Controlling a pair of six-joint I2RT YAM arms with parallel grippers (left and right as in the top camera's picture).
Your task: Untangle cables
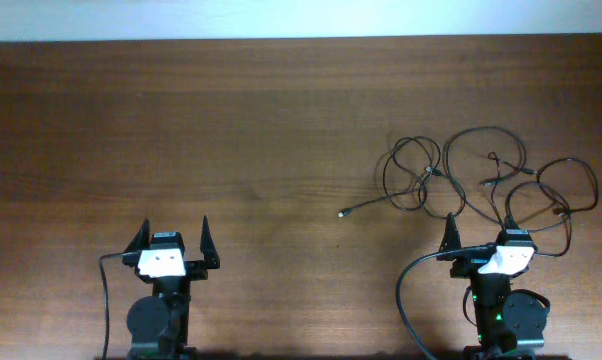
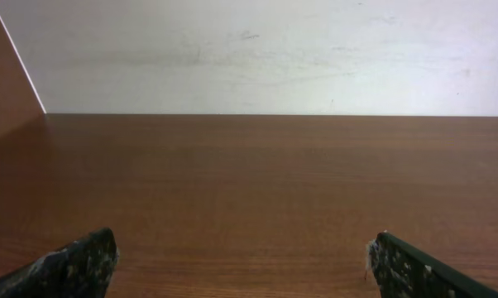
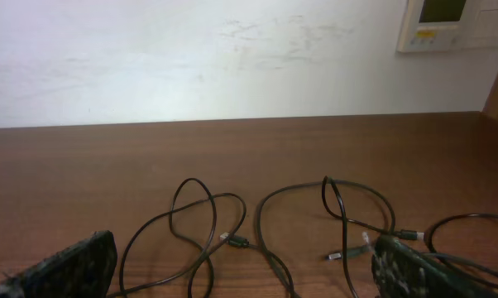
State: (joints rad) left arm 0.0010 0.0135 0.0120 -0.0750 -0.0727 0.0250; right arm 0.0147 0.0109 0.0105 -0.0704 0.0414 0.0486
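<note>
Left fingers [image 1: 207,245] and right fingers [image 1: 448,238] are both spread apart, gripping nothing. The cables [image 1: 426,177] sit in loose loops on the bench [image 1: 231,120] right ahead of the right fingers.

Work surface: a dark reddish-brown wooden table [image 1: 231,120], grain running side to side, with an even finish and a soft sheen. Behind its far edge stands a plain white wall [image 2: 274,58], lightly scuffed. A pale wall panel [image 3: 452,23] (small greenish display, yellow mark beneath) is mounted high at the right, partly cropped by the right wrist view.
</note>
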